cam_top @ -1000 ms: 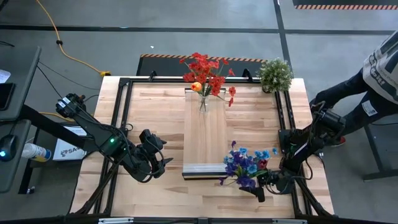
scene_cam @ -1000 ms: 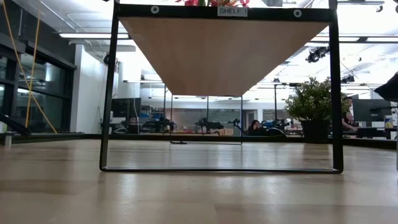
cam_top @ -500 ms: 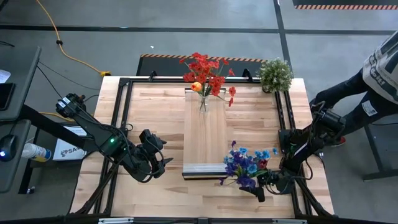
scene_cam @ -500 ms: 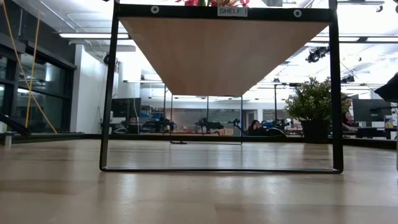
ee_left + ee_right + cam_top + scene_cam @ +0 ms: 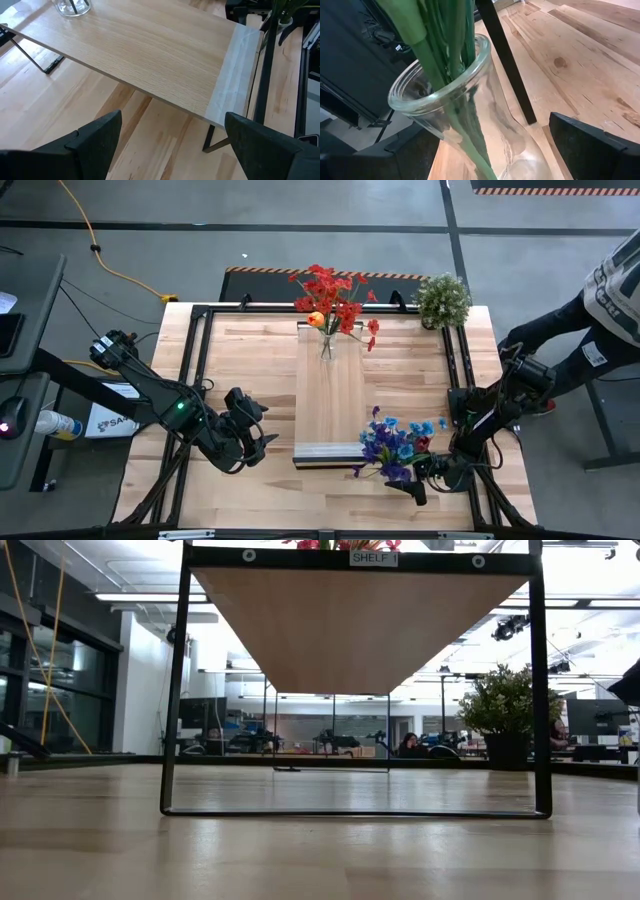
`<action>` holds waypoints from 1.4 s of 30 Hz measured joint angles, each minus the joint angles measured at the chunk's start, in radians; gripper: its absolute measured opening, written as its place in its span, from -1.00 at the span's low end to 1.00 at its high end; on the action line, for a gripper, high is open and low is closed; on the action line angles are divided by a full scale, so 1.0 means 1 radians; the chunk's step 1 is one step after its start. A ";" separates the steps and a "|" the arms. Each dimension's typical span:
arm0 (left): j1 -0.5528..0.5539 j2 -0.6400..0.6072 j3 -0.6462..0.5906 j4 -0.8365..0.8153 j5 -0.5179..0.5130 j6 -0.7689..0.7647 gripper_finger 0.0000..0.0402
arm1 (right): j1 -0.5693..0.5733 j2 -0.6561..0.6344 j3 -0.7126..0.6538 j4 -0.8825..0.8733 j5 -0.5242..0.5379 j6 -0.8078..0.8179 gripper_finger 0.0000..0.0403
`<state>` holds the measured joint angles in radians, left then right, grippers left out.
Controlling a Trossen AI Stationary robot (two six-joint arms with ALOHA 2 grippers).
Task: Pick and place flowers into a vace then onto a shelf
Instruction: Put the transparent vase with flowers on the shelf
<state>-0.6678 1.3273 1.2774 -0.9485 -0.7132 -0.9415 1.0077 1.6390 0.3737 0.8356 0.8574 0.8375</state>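
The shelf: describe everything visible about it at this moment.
The shelf is a long, narrow plank of light wood with a pale whitish strip across its near end, raised above the slatted table on a thin black metal frame. The low view shows its underside and a small "SHELF" label on the front bar. A clear glass vase of red flowers stands upright at its far end; the rest is bare.

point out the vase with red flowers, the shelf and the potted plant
vase with red flowers (image 5: 326,346), high view, on the glass body
shelf (image 5: 330,395), high view, on the bare middle of the plank
potted plant (image 5: 442,299), high view, on the leafy top
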 joint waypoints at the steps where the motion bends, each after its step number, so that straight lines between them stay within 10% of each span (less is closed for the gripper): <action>1: 0.000 0.000 0.000 0.000 0.000 0.003 0.92 | 0.000 0.000 0.000 0.000 0.000 0.000 0.77; 42: 0.000 0.000 0.000 0.012 0.000 0.002 0.92 | -0.041 0.000 0.000 0.000 0.016 0.019 0.46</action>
<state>-0.6678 1.3273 1.2774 -0.9369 -0.7132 -0.9394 0.9667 1.6386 0.3733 0.8356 0.8729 0.8562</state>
